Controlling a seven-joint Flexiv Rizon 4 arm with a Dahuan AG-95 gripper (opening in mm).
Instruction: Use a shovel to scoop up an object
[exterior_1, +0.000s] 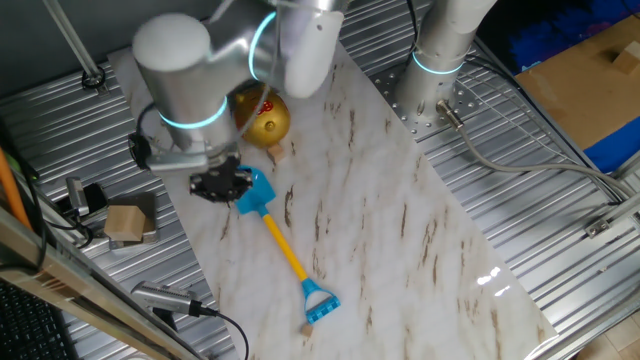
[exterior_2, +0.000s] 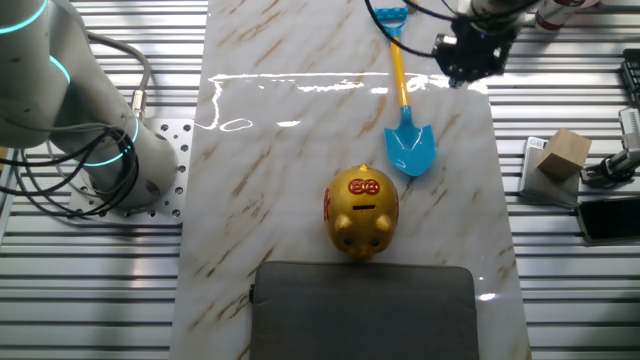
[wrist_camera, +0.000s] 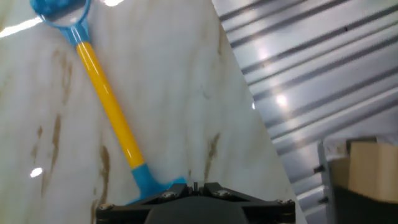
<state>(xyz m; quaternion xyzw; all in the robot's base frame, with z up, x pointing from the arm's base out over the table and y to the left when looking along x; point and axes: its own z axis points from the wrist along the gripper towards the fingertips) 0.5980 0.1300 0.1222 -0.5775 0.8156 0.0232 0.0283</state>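
Light-blue-bladed, yellow-shafted shovel (exterior_2: 404, 112) on white marble (brown-veined) slab (exterior_2: 290, 160); gold pig bank (exterior_2: 361, 211) with red marking.

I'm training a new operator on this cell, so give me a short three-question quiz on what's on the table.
1. Fill in (on/off): the tan block sits ___ the marble board.
2. Nearest the blade of the shovel: A gold pig bank, B tan block, C robot base?
3. True or false: the shovel lies flat on the marble board.
Key: 1 off; 2 A; 3 true.
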